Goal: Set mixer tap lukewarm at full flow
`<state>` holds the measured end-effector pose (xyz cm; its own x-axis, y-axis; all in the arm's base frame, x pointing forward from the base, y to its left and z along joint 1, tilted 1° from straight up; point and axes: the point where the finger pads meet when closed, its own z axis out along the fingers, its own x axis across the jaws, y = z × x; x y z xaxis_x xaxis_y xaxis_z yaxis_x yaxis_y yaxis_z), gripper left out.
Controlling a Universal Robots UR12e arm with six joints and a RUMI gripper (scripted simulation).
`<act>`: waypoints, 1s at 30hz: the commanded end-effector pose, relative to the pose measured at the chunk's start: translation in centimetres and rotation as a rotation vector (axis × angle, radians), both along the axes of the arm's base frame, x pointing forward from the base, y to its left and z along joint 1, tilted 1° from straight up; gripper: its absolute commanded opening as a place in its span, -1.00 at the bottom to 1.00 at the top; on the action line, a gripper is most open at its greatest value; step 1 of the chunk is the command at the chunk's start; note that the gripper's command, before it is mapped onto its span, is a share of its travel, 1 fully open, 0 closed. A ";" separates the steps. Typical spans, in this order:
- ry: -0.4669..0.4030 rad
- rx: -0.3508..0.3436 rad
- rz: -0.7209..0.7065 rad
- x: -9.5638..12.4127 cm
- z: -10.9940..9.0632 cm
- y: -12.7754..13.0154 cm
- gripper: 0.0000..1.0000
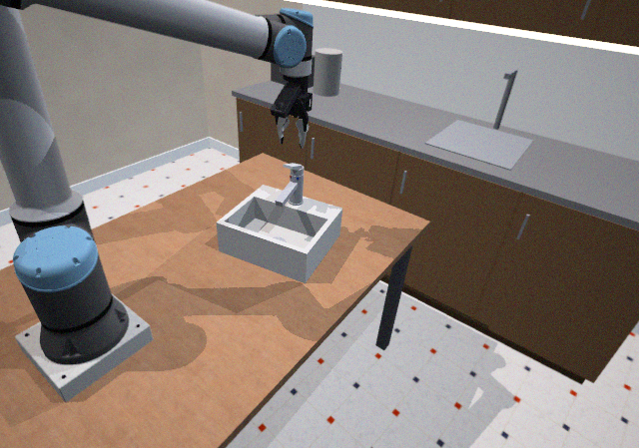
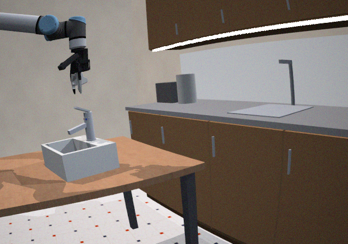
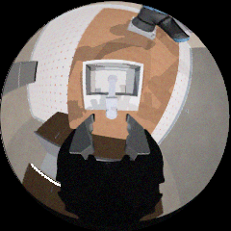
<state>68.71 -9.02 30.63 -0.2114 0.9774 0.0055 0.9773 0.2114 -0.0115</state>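
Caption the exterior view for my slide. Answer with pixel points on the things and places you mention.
Open pincer [image 1: 292, 143] [image 2: 77, 92] [image 3: 110, 114] above the mixer tap [image 1: 296, 186] [image 2: 89, 126] [image 3: 111, 103], touching nothing; basin [image 1: 261, 254] [image 2: 89, 164] [image 3: 86, 87] below.

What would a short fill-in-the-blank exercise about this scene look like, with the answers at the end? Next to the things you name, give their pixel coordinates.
1. The black claw with grey fingers [image 1: 292, 142] [image 2: 77, 92] hangs ____ the silver metal mixer tap [image 1: 296, 186] [image 2: 89, 126] [image 3: 111, 107].
2. The claw's fingers stand ____, with nothing between them.
3. The tap is mounted on a rectangular white ____.
4. The robot's grey arm has caps coloured ____ [image 1: 290, 46] [image 2: 50, 24].

Missing words: above; apart; basin; blue.
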 end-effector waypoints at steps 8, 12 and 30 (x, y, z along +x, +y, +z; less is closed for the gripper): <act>-0.001 0.001 0.003 0.2 0.1 0.1 -0.14; 0.000 0.001 0.003 0.1 -0.1 0.2 -0.14; 0.003 0.002 0.002 0.0 -1.7 0.2 -0.14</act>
